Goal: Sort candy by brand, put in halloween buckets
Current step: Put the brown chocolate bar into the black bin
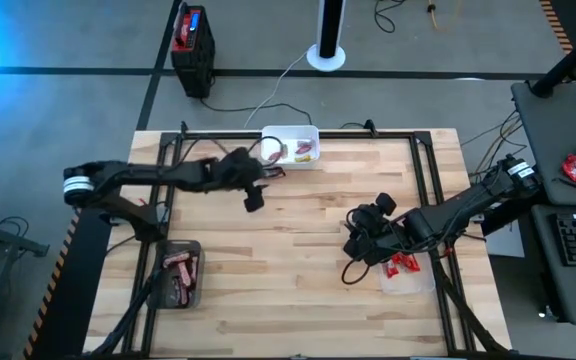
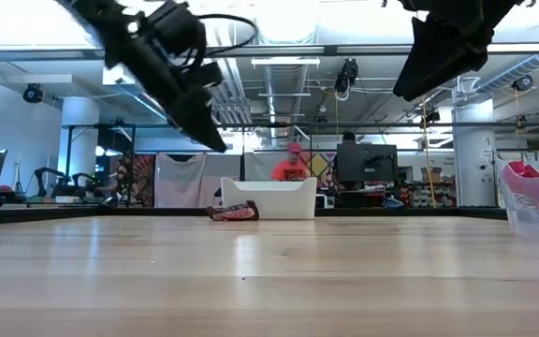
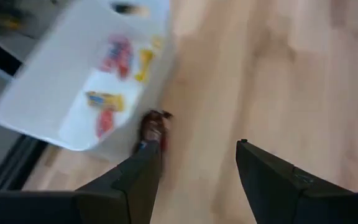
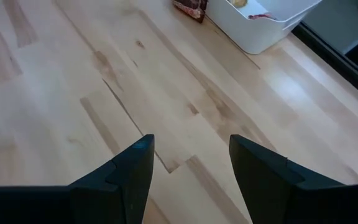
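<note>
Left claw [image 3: 194,165] hovers part open, empty, above 1 dark brown wrapped candy [image 3: 152,127] touching the white rectangular plastic bin [image 3: 48,93]; right claw [image 4: 188,158], part open and empty, hangs over the pale wooden desk [image 1: 298,260].

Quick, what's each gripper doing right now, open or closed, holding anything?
Left gripper: open, holding nothing, above the brown candy beside the white bin.
Right gripper: open, holding nothing, over bare table.
</note>
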Robot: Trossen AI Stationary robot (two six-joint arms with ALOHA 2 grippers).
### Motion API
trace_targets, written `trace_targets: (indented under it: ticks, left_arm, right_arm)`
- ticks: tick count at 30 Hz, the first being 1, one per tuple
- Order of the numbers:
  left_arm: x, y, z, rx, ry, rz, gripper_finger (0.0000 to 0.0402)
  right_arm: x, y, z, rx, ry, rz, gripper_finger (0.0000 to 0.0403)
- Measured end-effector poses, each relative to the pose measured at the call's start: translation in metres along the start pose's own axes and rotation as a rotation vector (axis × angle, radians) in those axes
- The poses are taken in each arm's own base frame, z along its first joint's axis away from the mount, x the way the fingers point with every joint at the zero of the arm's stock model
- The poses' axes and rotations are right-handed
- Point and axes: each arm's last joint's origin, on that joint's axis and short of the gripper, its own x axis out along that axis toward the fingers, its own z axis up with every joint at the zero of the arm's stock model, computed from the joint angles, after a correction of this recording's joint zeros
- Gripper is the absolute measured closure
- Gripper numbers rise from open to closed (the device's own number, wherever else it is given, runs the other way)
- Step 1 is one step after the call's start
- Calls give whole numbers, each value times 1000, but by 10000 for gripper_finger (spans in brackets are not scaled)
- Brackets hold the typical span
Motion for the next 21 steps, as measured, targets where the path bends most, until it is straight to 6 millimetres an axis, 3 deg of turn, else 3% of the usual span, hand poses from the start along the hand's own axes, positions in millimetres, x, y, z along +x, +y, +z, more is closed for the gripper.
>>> trace_targets:
  ticks: [5,21]
  left_arm:
    - [11,-2,-17,-42,-139,65,209]
    - [83,13,-51,-43,150,184,217]
  right_arm:
    - [0,1,1,-13,-6,6,199]
    - [0,1,1,-11,-10,11,199]
